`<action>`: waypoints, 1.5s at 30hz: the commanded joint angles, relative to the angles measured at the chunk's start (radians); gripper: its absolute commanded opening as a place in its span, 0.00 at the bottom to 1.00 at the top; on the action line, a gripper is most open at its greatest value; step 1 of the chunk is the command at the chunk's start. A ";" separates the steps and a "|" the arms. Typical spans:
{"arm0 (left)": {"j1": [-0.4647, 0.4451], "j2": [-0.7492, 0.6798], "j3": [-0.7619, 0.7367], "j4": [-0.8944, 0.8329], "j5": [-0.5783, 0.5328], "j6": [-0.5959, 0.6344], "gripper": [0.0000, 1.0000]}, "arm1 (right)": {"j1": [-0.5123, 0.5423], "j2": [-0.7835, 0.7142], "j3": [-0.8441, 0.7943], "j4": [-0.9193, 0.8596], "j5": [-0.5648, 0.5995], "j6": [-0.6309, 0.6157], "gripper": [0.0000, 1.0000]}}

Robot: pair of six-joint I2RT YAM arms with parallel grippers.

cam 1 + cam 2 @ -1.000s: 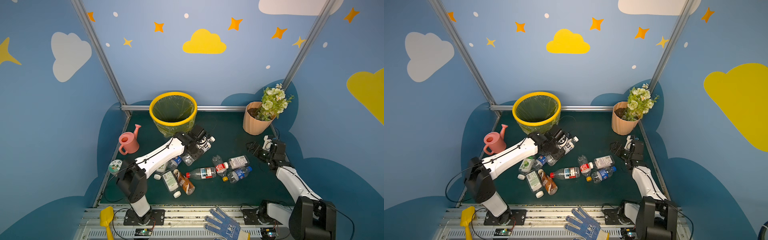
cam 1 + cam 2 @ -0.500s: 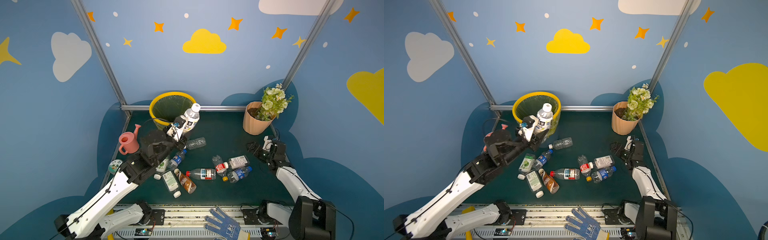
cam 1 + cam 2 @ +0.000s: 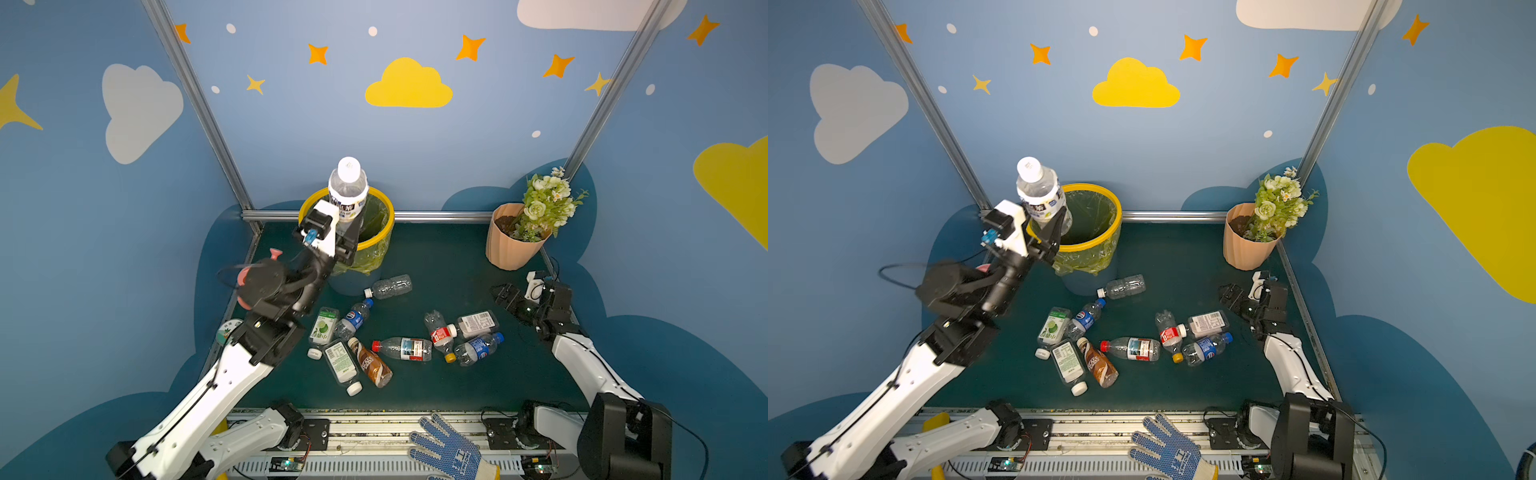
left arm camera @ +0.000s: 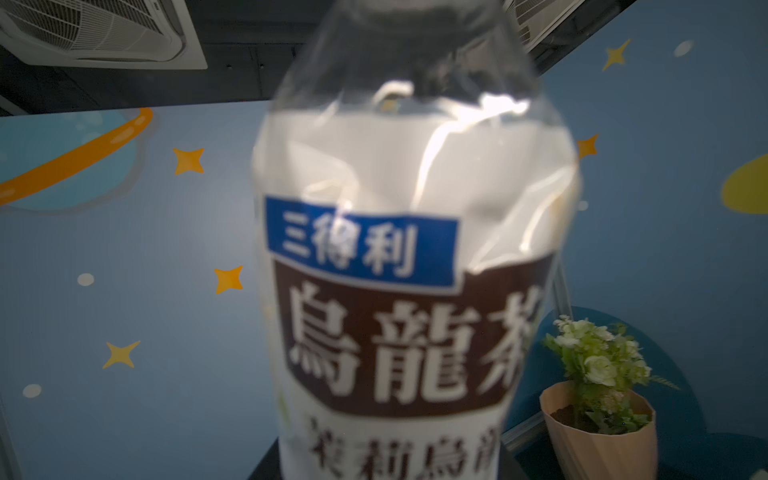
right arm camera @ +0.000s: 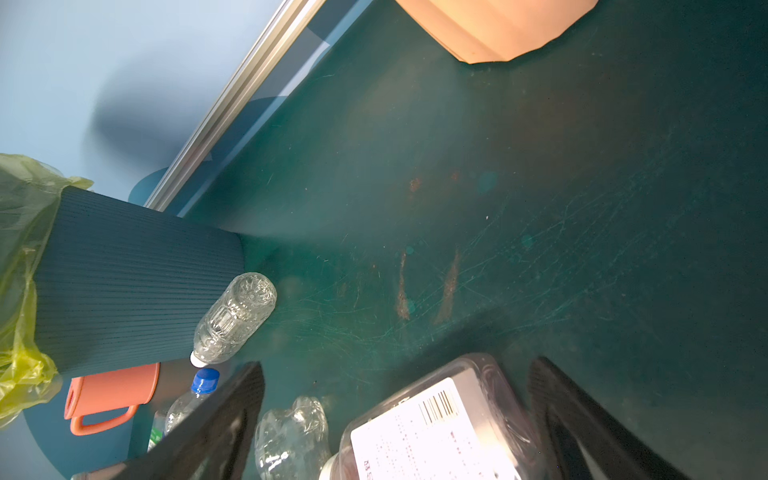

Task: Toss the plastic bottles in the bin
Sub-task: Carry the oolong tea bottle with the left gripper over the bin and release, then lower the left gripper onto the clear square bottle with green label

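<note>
My left gripper [image 3: 347,216] is shut on a clear plastic bottle [image 3: 348,187] with a white cap and a white, blue and brown label. It holds the bottle upright over the near left rim of the bin [image 3: 388,220]. That bottle [image 4: 407,270] fills the left wrist view. In both top views several more plastic bottles lie on the green mat, among them a clear one [image 3: 390,286] by the bin's foot and a brown one [image 3: 372,365]. My right gripper [image 3: 498,293] rests low at the right, open, its fingers empty near a square white-labelled bottle [image 5: 415,428].
A peach flower pot [image 3: 509,245] with white flowers stands at the back right. The pink watering can [image 3: 274,253] is mostly hidden behind my left arm. A round jar [image 3: 226,330] sits at the mat's left edge. A blue dotted glove [image 3: 449,449] lies on the front rail.
My left arm has lifted the white-capped bottle off the mat and carried it up and back to the bin's rim. The right arm has not moved.
</note>
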 commanded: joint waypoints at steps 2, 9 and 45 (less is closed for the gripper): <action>0.210 0.213 0.122 -0.210 0.136 -0.328 0.55 | -0.004 -0.035 0.013 -0.007 -0.022 0.006 0.96; 0.263 0.315 0.207 -0.320 0.145 -0.414 1.00 | -0.005 -0.081 0.013 -0.041 0.011 -0.006 0.97; -0.234 -0.203 -0.337 -0.961 -0.568 -1.138 1.00 | -0.004 0.091 0.031 0.022 -0.041 0.001 0.96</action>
